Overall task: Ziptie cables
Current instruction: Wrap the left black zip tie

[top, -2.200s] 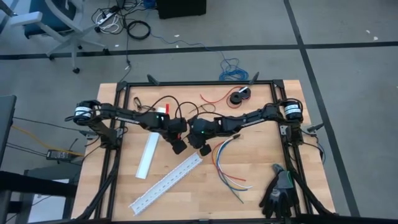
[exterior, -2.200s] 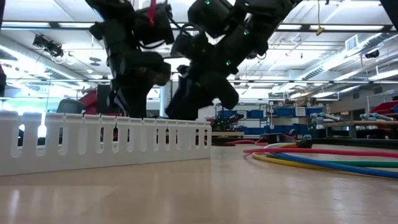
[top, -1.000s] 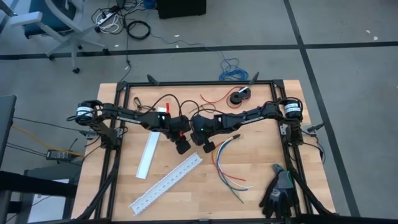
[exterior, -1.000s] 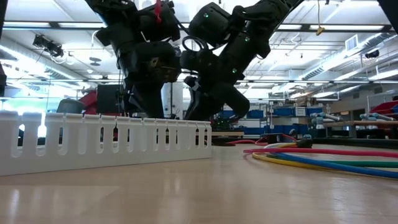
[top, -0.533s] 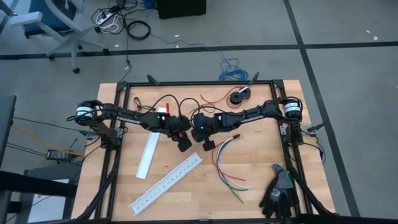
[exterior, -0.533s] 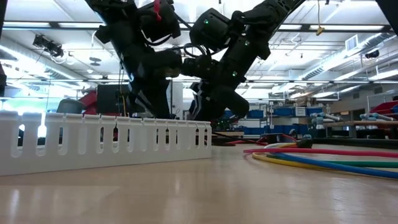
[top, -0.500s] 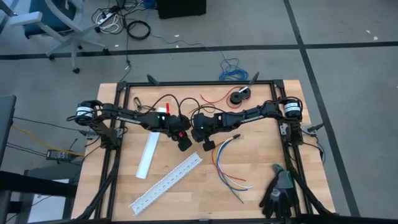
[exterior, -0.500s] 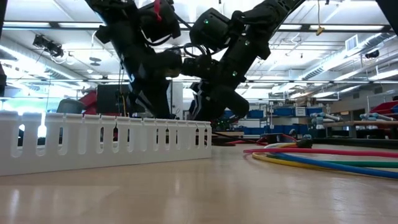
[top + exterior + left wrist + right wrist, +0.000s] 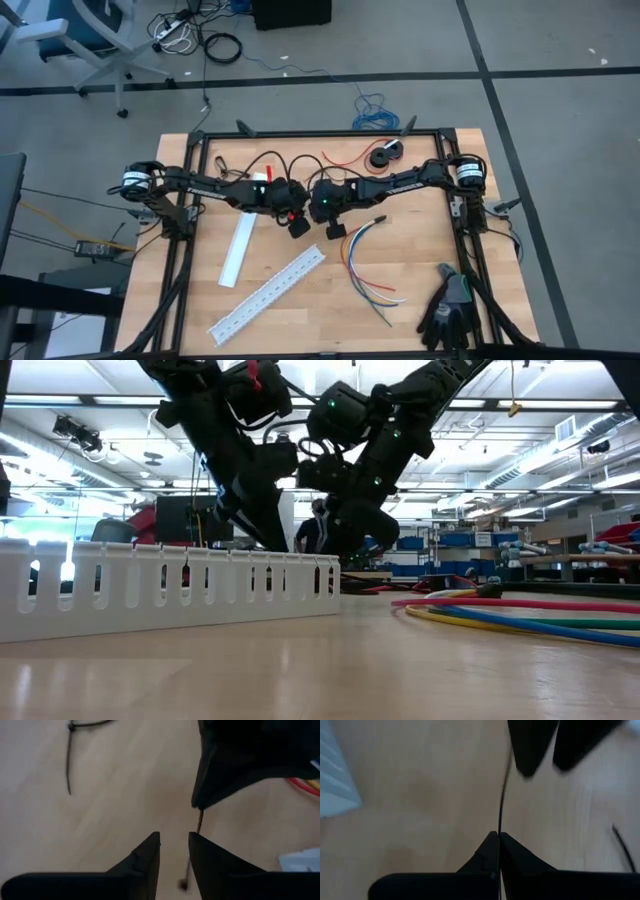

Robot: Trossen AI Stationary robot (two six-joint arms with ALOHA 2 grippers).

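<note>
The cables, a fan of red, orange, blue, green and white wires, lie flat on the wooden table right of centre, also seen low across the table. Their black-sleeved end points toward the far edge. Just left of that end, both grippers hang close together above the table, slanting down. My right gripper is shut on a thin black zip tie. My left gripper is open; the tie runs past one of its fingers. My right gripper pinches the black zip tie between its two fingertips, the strip running on straight ahead of the fingers. It comes slanting down from the table's right side. The tie is clear of the table, its headed end hanging by the left fingers. My left gripper: I cannot tell whether a finger touches the tie.
A white slotted cable duct lies slantwise near the front, with a flat white strip to its left. Black gloves sit front right, a black roll and a red wire at the back. Spare ties lie loose.
My left gripper has moved a little way and turned at the wrist, its fingers swinging toward my right gripper. My right gripper has moved lower and turned, closing on the tie. The cables have not moved.
</note>
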